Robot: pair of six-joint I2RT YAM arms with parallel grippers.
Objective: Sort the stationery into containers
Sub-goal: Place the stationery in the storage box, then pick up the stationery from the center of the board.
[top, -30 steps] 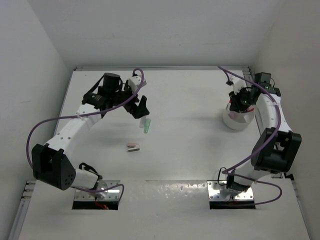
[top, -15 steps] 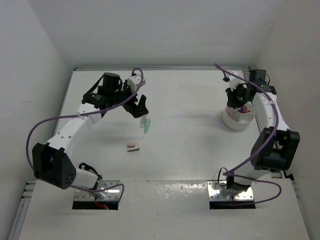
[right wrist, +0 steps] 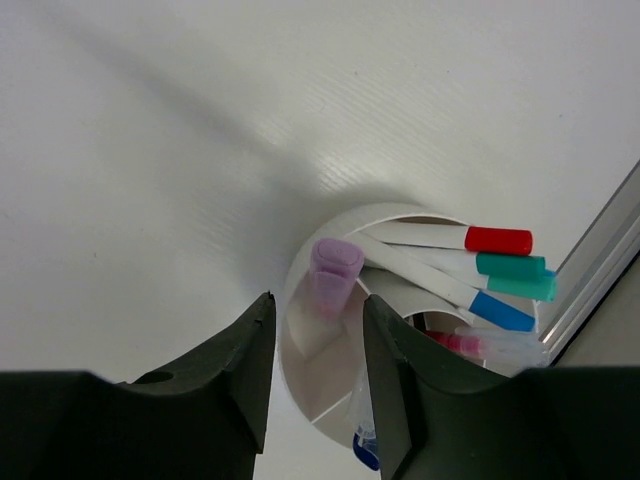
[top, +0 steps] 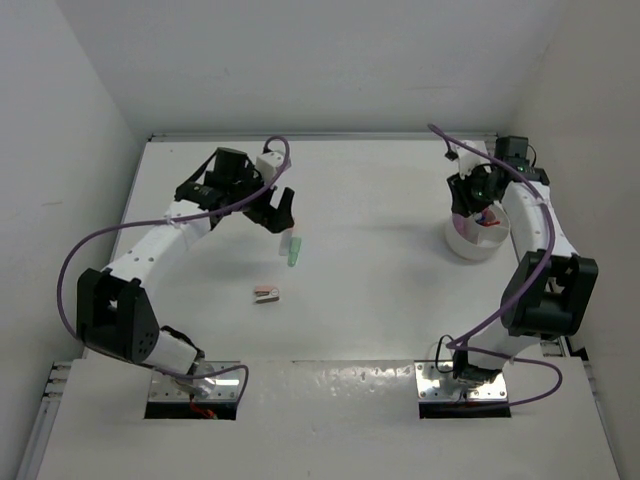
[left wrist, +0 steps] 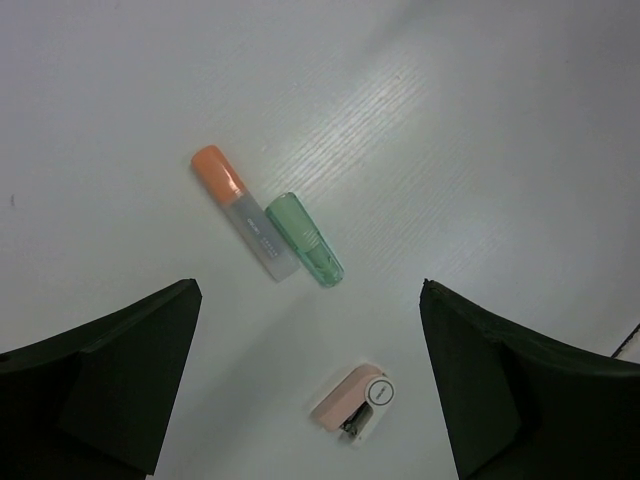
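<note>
A green highlighter (left wrist: 304, 240) and an orange-capped highlighter (left wrist: 243, 212) lie side by side on the table, with a small pink stapler (left wrist: 355, 403) nearer. My left gripper (left wrist: 308, 300) is open and empty, hovering above them (top: 281, 211). In the top view the green highlighter (top: 294, 252) and the stapler (top: 265, 293) lie just in front of it. My right gripper (right wrist: 318, 300) is open above the white tub (right wrist: 400, 211). The tub holds red (right wrist: 498, 240), teal (right wrist: 510, 265) and blue (right wrist: 500, 312) capped pens, a purple-capped highlighter (right wrist: 335, 275) and a pink one (right wrist: 455, 342).
The tub (top: 462, 243) stands at the right side of the table, close to the right wall and the table's metal edge strip (right wrist: 600, 260). White walls close in the table at the left, back and right. Purple cables loop off both arms.
My right gripper has risen a little and shifted back-left over the tub. My left arm has swung slightly right, its gripper staying above the highlighters.
</note>
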